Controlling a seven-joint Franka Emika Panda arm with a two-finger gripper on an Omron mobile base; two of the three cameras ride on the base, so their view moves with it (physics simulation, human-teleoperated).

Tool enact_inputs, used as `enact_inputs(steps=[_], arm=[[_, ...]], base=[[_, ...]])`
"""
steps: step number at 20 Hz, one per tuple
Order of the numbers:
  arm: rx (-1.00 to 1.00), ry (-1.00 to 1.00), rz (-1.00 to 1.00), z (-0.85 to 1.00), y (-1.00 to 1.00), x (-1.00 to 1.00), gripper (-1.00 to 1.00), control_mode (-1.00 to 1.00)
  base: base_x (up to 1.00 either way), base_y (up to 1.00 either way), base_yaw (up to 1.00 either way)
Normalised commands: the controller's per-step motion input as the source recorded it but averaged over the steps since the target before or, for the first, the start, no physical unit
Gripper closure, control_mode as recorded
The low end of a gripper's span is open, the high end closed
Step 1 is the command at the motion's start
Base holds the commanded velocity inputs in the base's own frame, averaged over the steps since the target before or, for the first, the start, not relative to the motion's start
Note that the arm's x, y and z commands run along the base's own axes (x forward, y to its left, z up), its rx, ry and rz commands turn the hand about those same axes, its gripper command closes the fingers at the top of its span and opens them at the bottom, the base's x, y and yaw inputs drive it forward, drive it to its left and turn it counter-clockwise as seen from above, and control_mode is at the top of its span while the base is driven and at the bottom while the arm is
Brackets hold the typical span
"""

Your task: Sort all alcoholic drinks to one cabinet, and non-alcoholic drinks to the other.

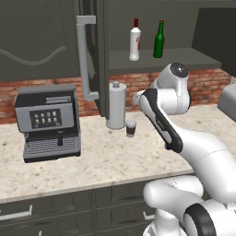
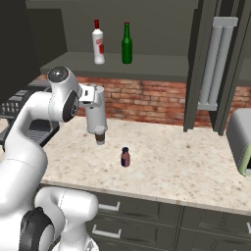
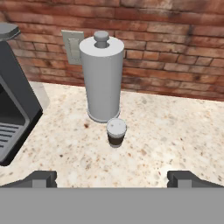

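Hand view looks forward and down at the counter (image 3: pixel 175 131), and the gripper (image 3: pixel 113 178) has its two dark fingertips (image 3: pixel 41 178) spread as wide as they go, nothing between them. Straight ahead stands the coffee cup (image 3: pixel 116 132), white lid on, upright and apart from the tips, just in front of the tall grey canister (image 3: pixel 102 78) by the brick wall, with the coffee machine (image 3: pixel 13 113) off to one side. Left base view shows the arm folded: shoulder up high, forearm sloping down and forward over the counter toward the cup (image 1: pixel 131 127), which sits just beside the canister (image 1: pixel 116 106). Up in the open cabinet (image 1: pixel 156 60), the white bottle with red cap (image 1: pixel 134 40) and the green bottle (image 1: pixel 159 40) stand upright side by side on the shelf, near each other but not touching. Right base view picks out the purple bottle (image 2: pixel 125 157) upright on the counter, near its front edge, well apart from the cup (image 2: pixel 100 135). To the right hangs the second cabinet's door with its pale bar handle (image 2: pixel 215 63).
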Motion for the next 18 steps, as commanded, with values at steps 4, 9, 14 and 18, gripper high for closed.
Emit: enact_inputs(steps=[4,9,14,18], arm=[[-0.02,0.04,0.0,-0.25,0.0,0.0,-1.0,-1.0],[0.0,0.05,0.0,-0.26,0.0,0.0,-1.0,-1.0],[0.0,0.08,0.0,-0.24,0.02,0.0,-1.0,-1.0],[0.0,0.09,0.0,-0.19,0.02,0.02,-1.0,-1.0]], base=[[0.0,0.0,0.0],[0.0,0.0,0.0],[0.0,0.0,0.0],[0.0,0.0,0.0]])
